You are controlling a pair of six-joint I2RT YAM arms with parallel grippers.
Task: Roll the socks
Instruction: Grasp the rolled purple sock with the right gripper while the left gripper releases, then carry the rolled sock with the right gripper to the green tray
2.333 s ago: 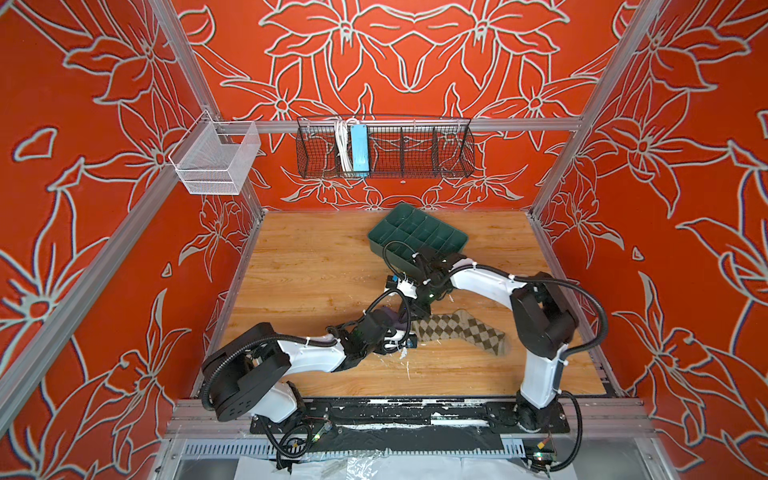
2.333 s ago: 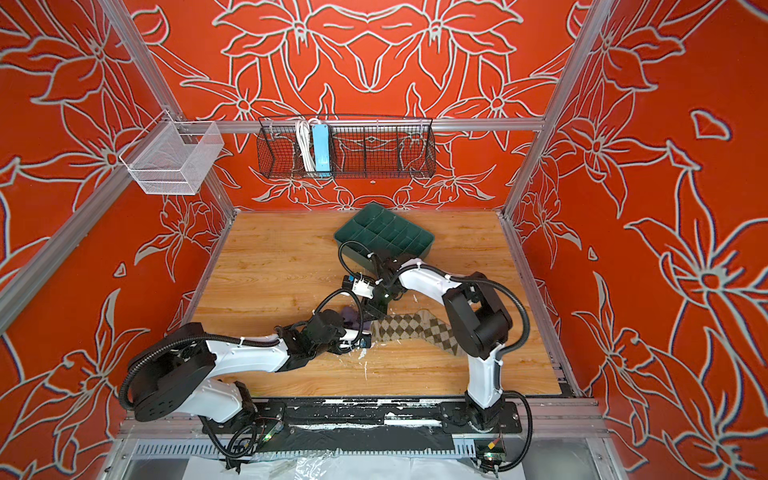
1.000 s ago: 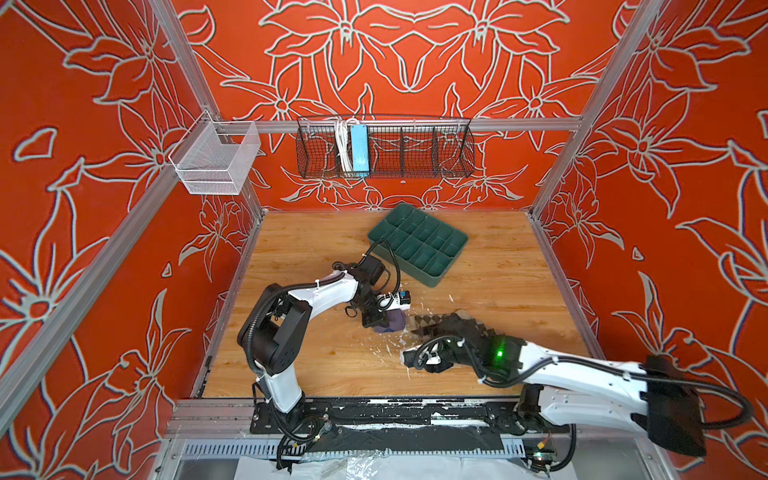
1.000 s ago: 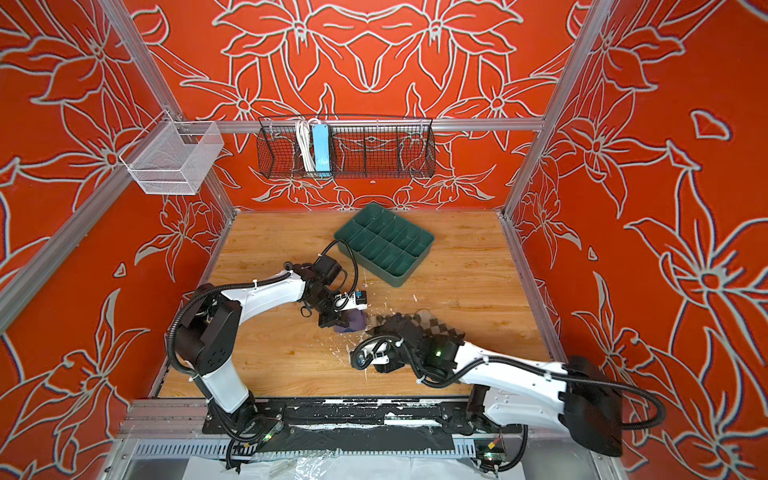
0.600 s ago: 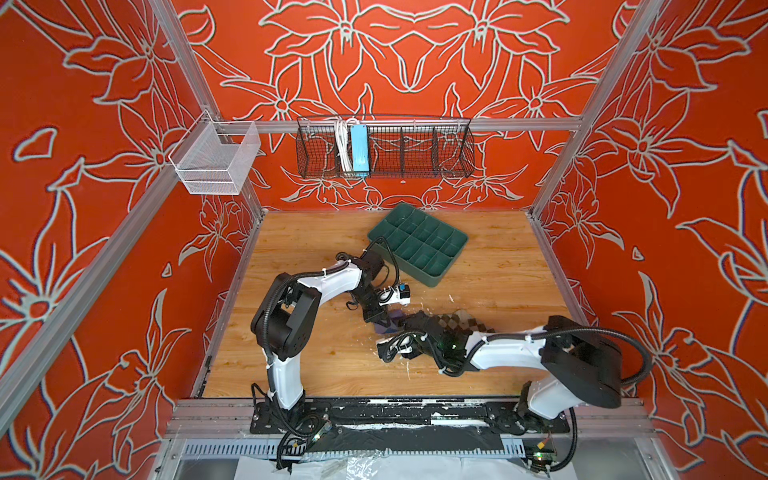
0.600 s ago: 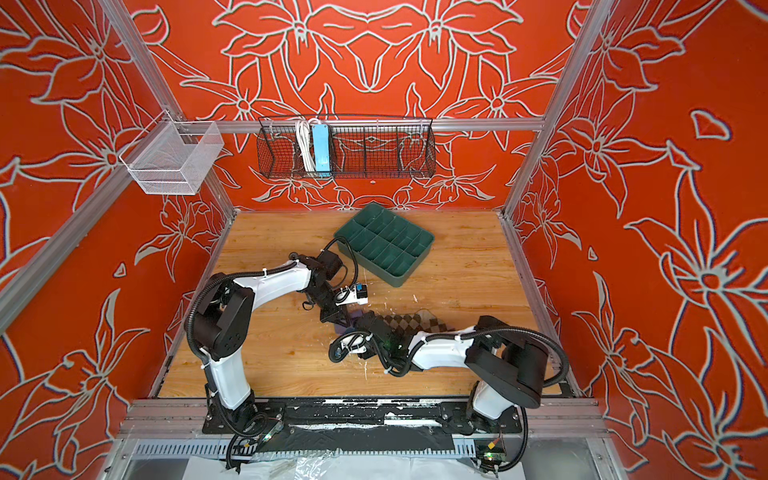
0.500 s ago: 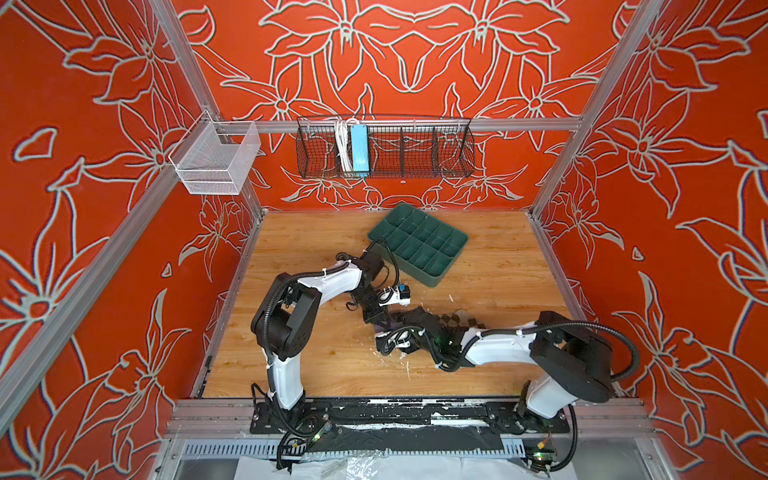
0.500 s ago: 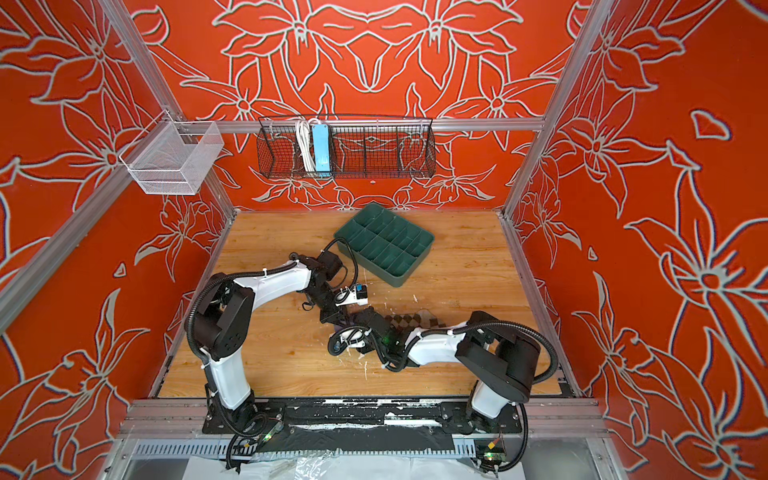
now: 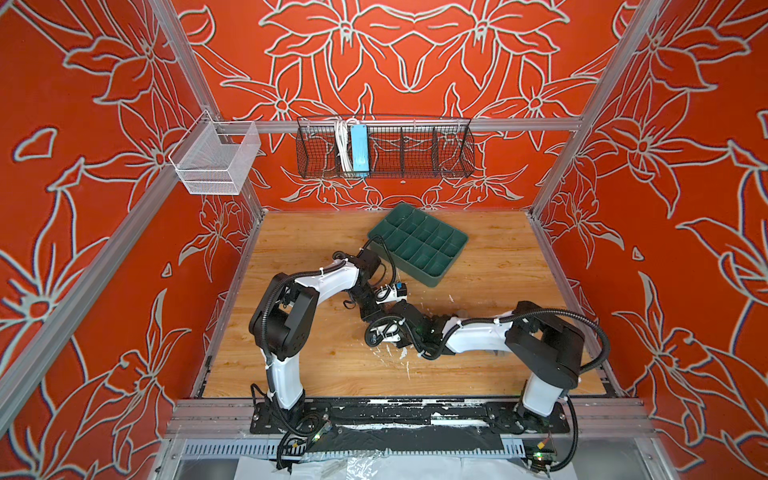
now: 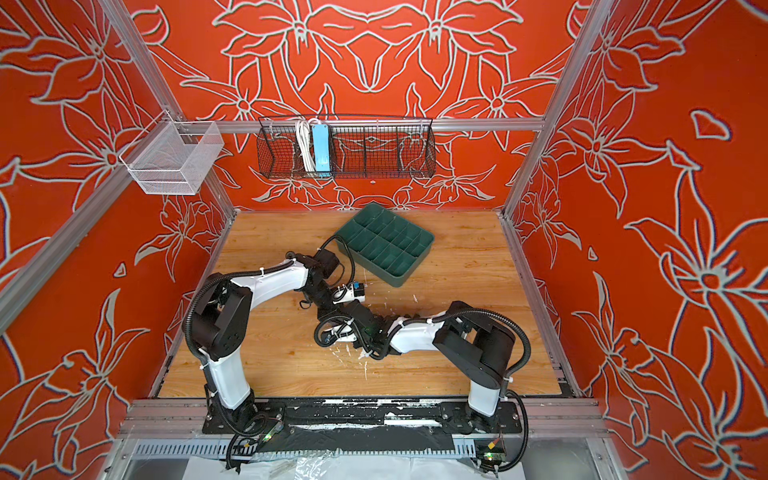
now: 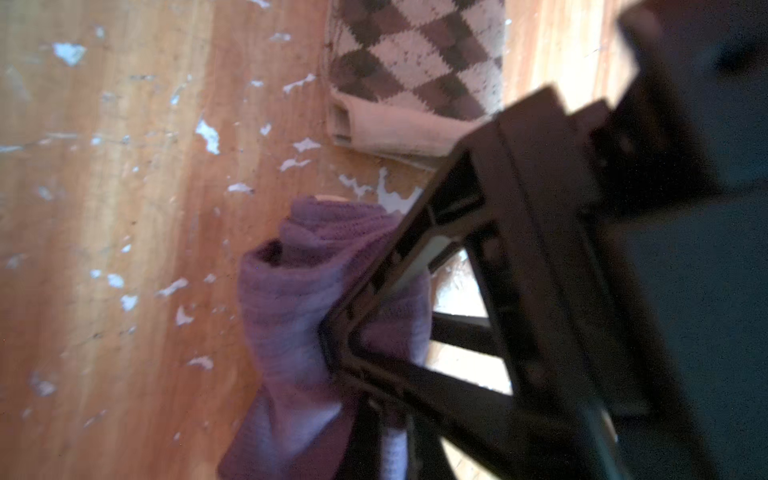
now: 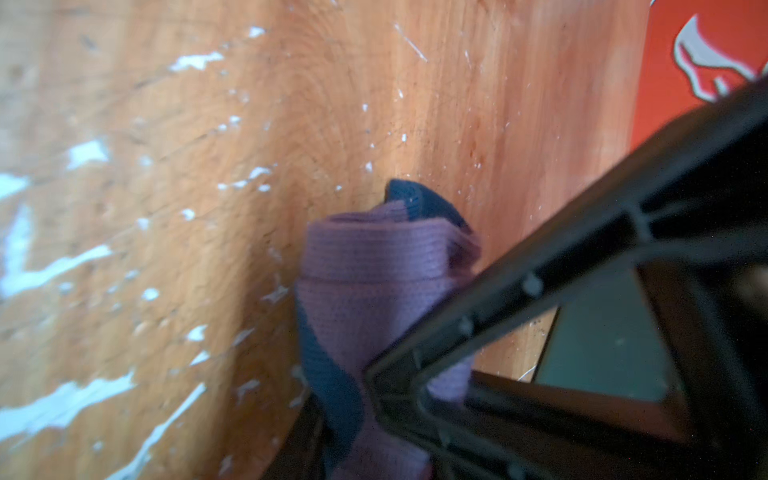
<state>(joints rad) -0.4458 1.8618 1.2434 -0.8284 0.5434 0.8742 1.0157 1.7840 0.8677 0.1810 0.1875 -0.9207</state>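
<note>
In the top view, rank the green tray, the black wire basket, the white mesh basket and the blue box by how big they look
1. Black wire basket
2. Green tray; white mesh basket looks about alike, and hangs nearer the camera, so no ranking.
3. Blue box

Wooden table (image 9: 316, 374) with socks (image 11: 415, 62), green tray (image 9: 417, 245)

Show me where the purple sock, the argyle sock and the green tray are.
purple sock (image 12: 374, 266): right wrist view, on its rolled ribbed body.
argyle sock (image 11: 415, 54): left wrist view, on the diamond pattern.
green tray (image 9: 432, 282): a top view, on its near wall.
</note>
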